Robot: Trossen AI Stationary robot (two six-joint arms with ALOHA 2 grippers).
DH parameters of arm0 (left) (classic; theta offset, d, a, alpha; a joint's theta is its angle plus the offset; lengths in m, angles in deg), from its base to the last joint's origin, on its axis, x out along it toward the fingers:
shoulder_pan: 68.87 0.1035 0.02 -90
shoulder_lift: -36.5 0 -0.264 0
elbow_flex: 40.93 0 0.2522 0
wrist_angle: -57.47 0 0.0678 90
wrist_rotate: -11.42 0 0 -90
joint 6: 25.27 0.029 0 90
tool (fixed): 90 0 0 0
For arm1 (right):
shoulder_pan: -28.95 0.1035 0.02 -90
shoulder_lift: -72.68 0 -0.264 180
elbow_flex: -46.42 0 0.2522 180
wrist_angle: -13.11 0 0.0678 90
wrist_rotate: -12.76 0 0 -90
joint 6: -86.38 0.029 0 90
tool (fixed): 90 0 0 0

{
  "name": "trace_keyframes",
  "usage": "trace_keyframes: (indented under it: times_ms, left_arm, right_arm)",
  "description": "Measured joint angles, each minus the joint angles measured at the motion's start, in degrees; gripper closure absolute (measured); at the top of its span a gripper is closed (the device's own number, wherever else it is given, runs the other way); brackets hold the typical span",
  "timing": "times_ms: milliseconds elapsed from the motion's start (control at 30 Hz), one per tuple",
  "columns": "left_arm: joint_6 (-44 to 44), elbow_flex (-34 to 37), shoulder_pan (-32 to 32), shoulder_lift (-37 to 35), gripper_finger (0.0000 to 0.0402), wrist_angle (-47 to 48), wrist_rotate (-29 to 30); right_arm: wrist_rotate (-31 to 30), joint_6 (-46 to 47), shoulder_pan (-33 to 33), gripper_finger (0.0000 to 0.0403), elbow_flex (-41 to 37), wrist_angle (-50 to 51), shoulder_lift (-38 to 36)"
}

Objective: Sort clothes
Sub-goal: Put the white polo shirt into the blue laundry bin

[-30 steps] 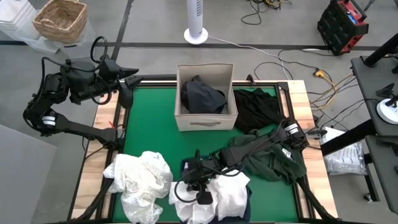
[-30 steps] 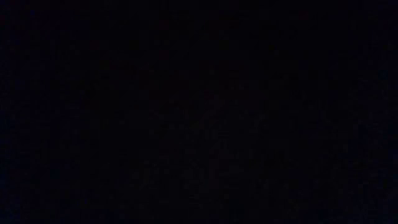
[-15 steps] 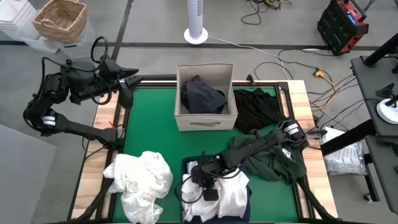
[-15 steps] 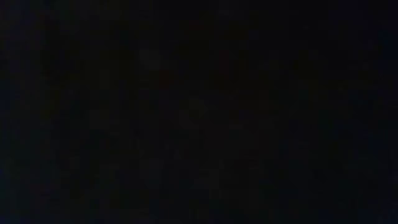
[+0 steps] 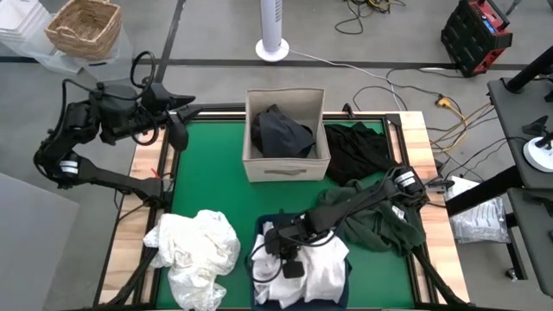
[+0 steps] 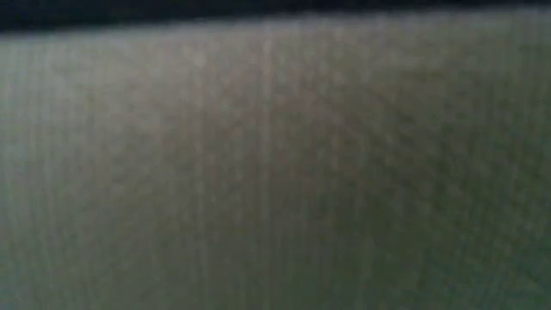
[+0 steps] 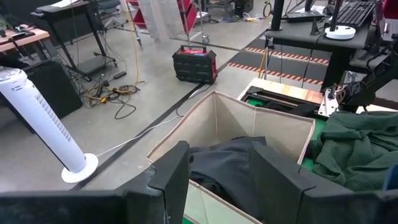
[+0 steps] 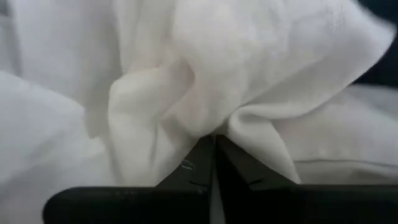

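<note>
In the high view my right gripper [image 5: 281, 252] is low over the navy blue bin [image 5: 259, 229] at the table's near edge, shut on a white garment [image 5: 320, 269] that lies in the bin. A second white garment [image 5: 194, 250] lies crumpled near the near left corner. A dark olive garment [image 5: 380, 223] and a black garment [image 5: 359, 151] lie at the right side. Another dark garment [image 5: 281, 131] fills the beige box [image 5: 285, 166]. My left gripper [image 7: 217, 180] waits open at the far left corner [image 5: 177, 112]. Close fabric blocks the low view. My right gripper pinches a bunched fold of the white garment [image 8: 205, 121] between its two shut fingers [image 8: 239, 168], coming from above. Several layers gather at the fingertips. The rest of the garment lies slack in the navy bin.
The beige box stands at the table's far middle, seen past my left fingers [image 7: 261, 124]. My right arm [image 5: 363, 203] lies across the olive garment. Green mat [image 5: 207, 177] shows bare between the box and the left white garment. A wicker basket [image 5: 84, 26] and a fan [image 5: 272, 34] stand off the table.
My right gripper has shifted a little toward the table's right over the navy bin, and the white garment's left part has been drawn in with it. The low view has turned from black to a grey-green blur.
</note>
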Motion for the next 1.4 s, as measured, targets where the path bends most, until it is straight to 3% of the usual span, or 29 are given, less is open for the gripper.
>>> trace_keyframes:
  times_ms: [267, 600, 800, 933, 1200, 1400]
  left_arm:
    - [-0.1, 0.0, 0.0, 0.4, 0.0257, 0.0, 0.1]
    - [-0.1, 0.0, 0.0, 0.6, 0.0257, 0.1, 0.2]
    - [-0.1, 0.0, 0.0, 0.5, 0.0257, 0.3, 0.2]
    - [-0.1, 0.0, 0.0, 0.6, 0.0257, 0.3, 0.2]
    - [-0.1, 0.0, 0.0, 0.7, 0.0257, 0.2, 0.2]
    - [-0.1, 0.0, 0.0, 0.7, 0.0257, 0.1, 0.2]
  right_arm:
    - [-1.8, -2.9, -0.5, 0.039, 9.9, 12.5, -0.1]
    - [-11.1, -5.9, -0.4, 0.039, 24.9, 35.1, -0.7]
    - [-13.2, -4.7, 0.6, 0.039, 24.3, 41.0, -1.4]
    - [-15.4, -4.7, 1.0, 0.039, 19.3, 37.6, -1.4]
    - [-13.1, -7.0, 1.0, 0.039, 4.1, 10.8, -1.4]
    - [-13.0, -7.9, 1.2, 0.0391, -2.5, 2.2, -1.4]
